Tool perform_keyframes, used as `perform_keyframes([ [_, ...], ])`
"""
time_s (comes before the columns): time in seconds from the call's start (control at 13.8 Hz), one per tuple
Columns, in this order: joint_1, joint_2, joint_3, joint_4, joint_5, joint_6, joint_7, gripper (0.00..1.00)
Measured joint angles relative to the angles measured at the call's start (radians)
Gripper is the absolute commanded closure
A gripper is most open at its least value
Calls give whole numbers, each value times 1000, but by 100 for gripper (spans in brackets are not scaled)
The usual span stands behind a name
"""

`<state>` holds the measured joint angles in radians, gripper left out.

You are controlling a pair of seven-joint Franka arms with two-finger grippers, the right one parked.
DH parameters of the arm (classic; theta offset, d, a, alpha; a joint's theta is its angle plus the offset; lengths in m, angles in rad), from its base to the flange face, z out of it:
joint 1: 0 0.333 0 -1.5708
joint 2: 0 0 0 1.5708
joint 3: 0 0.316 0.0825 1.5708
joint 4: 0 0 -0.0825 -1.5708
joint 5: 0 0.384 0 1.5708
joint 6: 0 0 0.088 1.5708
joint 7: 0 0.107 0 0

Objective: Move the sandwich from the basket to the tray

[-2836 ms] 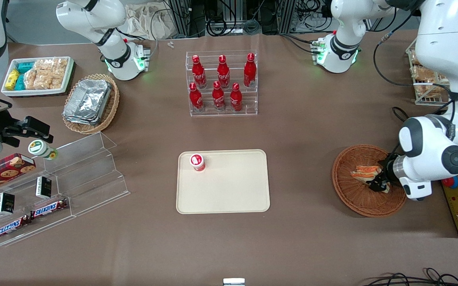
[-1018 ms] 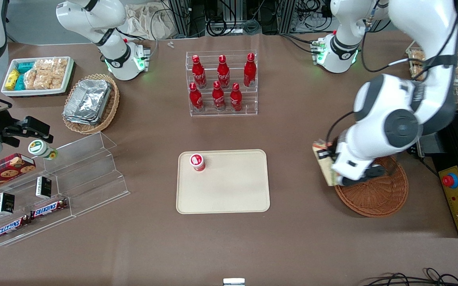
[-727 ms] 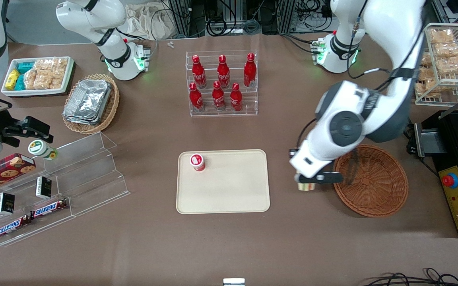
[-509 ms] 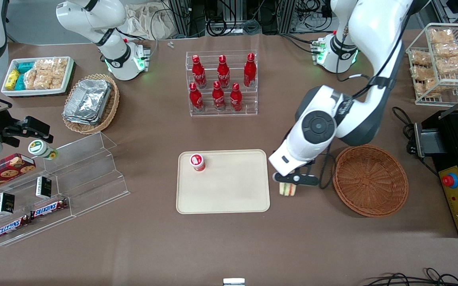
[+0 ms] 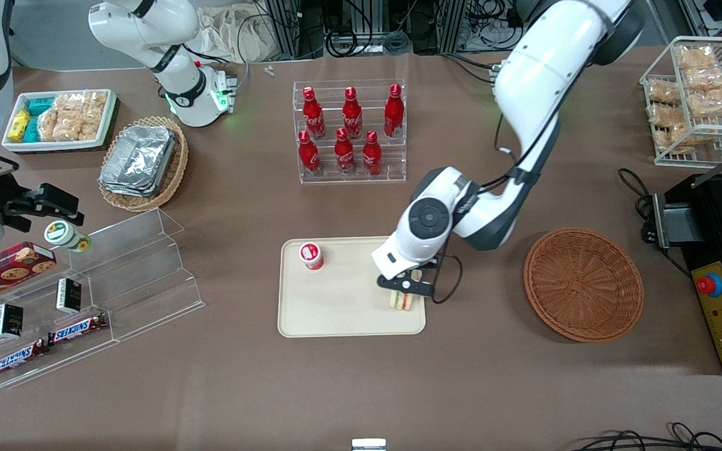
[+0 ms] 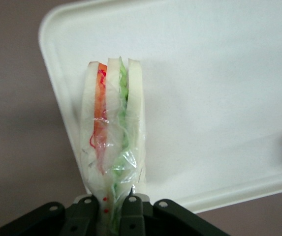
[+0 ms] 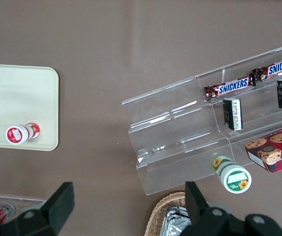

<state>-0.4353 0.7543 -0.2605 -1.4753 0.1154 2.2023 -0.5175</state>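
Between the closed fingers of the left gripper (image 5: 406, 292) hangs the wrapped triangular white-bread sandwich (image 6: 112, 147), pinched at one corner above the cream plastic tray (image 6: 219, 98); soft, light, probably squashable, slippery film.

On the worktop (image 5: 242, 388): one sandwich (image 5: 402, 300), one cream tray (image 5: 348, 313), one white tray, one brown basket (image 5: 583, 285) and one tan basket (image 5: 176, 169). Six red bottles (image 5: 351, 113) stand in one clear rack (image 5: 398, 175). Two Snickers bars (image 5: 73, 329), two dark packets (image 5: 68, 294), one cookie box (image 5: 4, 266), one green-lidded cup (image 5: 66, 235), and one red cup (image 5: 311, 255) on the cream tray. One tool (image 5: 406, 289) holds the sandwich over the cream tray.
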Motion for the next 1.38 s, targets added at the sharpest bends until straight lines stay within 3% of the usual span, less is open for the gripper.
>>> perform_keyframes([
  [0.07,-6,19,0,4,14,15,-38,60],
  [0.15,-8,27,0,13,32,19,-67,4],
  [0.22,-8,27,0,19,53,16,-92,0],
  [0.65,1,17,8,42,138,16,-142,0],
  [0.95,4,-114,23,73,152,-140,-200,0],
  [1.16,43,-281,80,77,103,-288,-209,0],
  [1.38,191,-416,88,76,-20,-451,33,0],
])
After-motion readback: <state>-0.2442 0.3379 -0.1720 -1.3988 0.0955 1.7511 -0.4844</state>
